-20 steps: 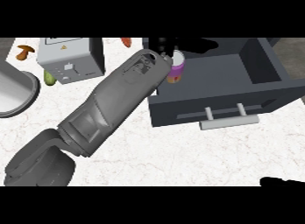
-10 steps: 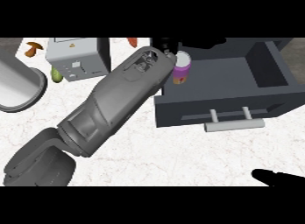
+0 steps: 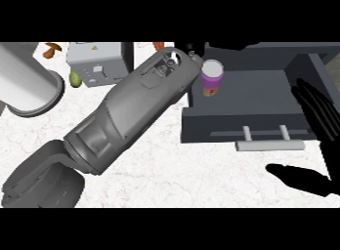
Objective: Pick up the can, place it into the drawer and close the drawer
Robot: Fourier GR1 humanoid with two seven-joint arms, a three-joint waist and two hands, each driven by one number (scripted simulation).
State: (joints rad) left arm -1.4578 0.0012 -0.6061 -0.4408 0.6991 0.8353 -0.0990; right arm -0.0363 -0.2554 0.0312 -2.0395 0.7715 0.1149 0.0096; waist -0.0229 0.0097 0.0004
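Note:
The purple can with a pale top stands upright at the left rear of the open dark grey drawer. My left forearm crosses the counter from the lower left. My left hand is at the top edge of the view, just up and left of the can; how it meets the can is hidden. The drawer's light grey handle faces me. Beside the drawer's right wall my right hand is open, fingers straight and pointing away, thumb out to the left, touching nothing.
A large pale grey cylinder lies at the far left. A grey box stands behind the left arm, with a brown item and a green item beside it. The white marble counter stretches in front of the drawer.
My right hand has risen from the lower right edge to alongside the drawer's right wall. The can now shows slightly farther below my left hand. The arm stays stretched over the drawer's left rear.

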